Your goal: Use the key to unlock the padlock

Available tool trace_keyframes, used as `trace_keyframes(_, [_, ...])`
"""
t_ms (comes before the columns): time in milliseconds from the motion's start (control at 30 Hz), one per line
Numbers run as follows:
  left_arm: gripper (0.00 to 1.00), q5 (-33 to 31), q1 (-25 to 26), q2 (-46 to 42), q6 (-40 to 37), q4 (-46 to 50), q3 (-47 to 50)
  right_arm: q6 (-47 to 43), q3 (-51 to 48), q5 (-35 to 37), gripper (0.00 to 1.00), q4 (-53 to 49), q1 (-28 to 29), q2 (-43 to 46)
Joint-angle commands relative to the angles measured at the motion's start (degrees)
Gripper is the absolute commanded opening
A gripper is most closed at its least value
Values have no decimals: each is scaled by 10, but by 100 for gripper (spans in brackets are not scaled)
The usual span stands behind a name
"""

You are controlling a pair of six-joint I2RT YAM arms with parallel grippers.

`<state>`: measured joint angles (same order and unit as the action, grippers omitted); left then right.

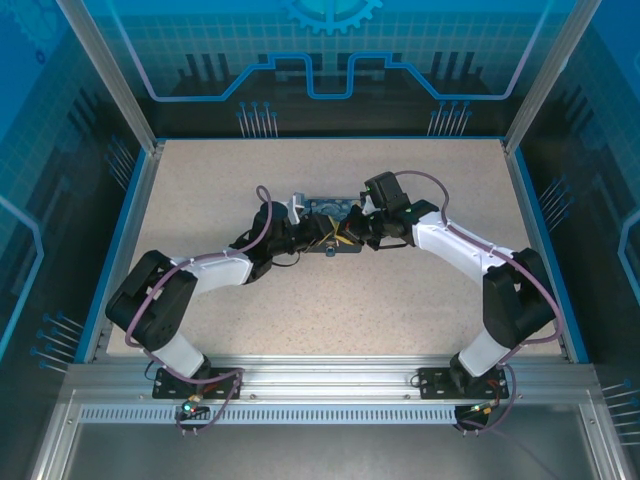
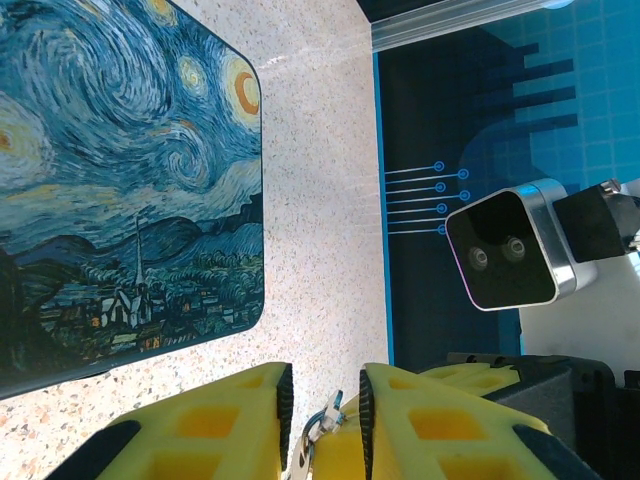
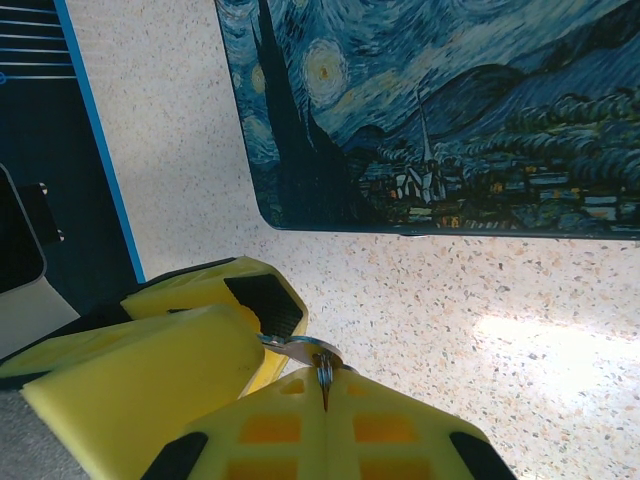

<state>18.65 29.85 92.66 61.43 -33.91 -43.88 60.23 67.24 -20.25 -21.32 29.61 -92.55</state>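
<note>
Speckled beige tabletop (image 1: 400,300) inside a blue-lit enclosure with aluminium framing.

- Both arms reach in from 6 o'clock. They meet just past table centre, toward 12 o'clock, at the near edge of a flat tin (image 1: 330,207) painted with a swirling blue-and-yellow night sky.
- Right gripper (image 3: 323,378): yellow fingers pressed together with no gap. The key (image 3: 323,392) is pinched in the seam between them, a thin grey blade on edge. A small silvery ring (image 3: 300,348) lies just beyond its head, toward 11 o'clock.
- Right wrist view: the tin's rounded corner sits just left of centre, flat on the table and apart from the fingers. At 8 o'clock lie two more yellow fingers (image 3: 140,370), those of the left gripper. A black pad on one faces the ring, and its tip is touching or very nearly touching it.
- Left gripper (image 2: 325,375): jaws a narrow slot apart. A small bright metal piece (image 2: 322,425) stands in the slot nearer the left-hand pad. Cannot tell whether it is clamped, or whether it is padlock shackle or key ring; too small.
- Left wrist view: tin at 10 o'clock. The right arm's wrist camera (image 2: 510,250) is at 3 o'clock, beyond the table's blue edge strip.
</note>
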Motion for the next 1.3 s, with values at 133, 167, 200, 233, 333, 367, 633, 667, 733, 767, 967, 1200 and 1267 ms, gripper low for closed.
trace_keyframes(133, [29,-14,5,7,-8,-16,-16,-1,0,-16,0,5,4,5])
trace_keyframes(167, [29,-16,4,7,-8,-17,-17,-1,-2,-16,0,6,3,5])
trace_keyframes(200, [29,-16,5,8,-9,-16,-18,-1,-3,-17,0,6,4,6])
trace_keyframes(233, [29,-17,5,8,-9,-16,-19,0,-3,-17,0,6,4,6])
trace_keyframes(333, [28,-18,5,10,-8,-18,-22,-1,-4,-17,0,7,4,7])
trace_keyframes(367, [28,-19,5,10,-7,-18,-22,-1,-5,-18,0,7,4,7])
trace_keyframes(633, [23,-18,5,16,-5,-23,-28,0,-11,-18,0,9,4,6])
trace_keyframes(667, [23,-18,5,16,-5,-23,-28,0,-11,-18,0,10,4,6])
trace_keyframes(733, [22,-16,5,16,-4,-23,-27,0,-11,-18,0,10,4,7])
trace_keyframes(767, [21,-16,4,16,-4,-23,-27,0,-11,-18,0,11,4,6])
trace_keyframes(967, [15,-17,5,12,-4,-24,-18,2,-10,-18,0,15,1,8])
trace_keyframes(1200, [0,-15,6,8,-6,-21,-16,-2,-8,-23,0,22,-8,12])
trace_keyframes(1267, [0,-15,6,3,-9,-15,-17,-7,-14,-14,23,22,-13,27])
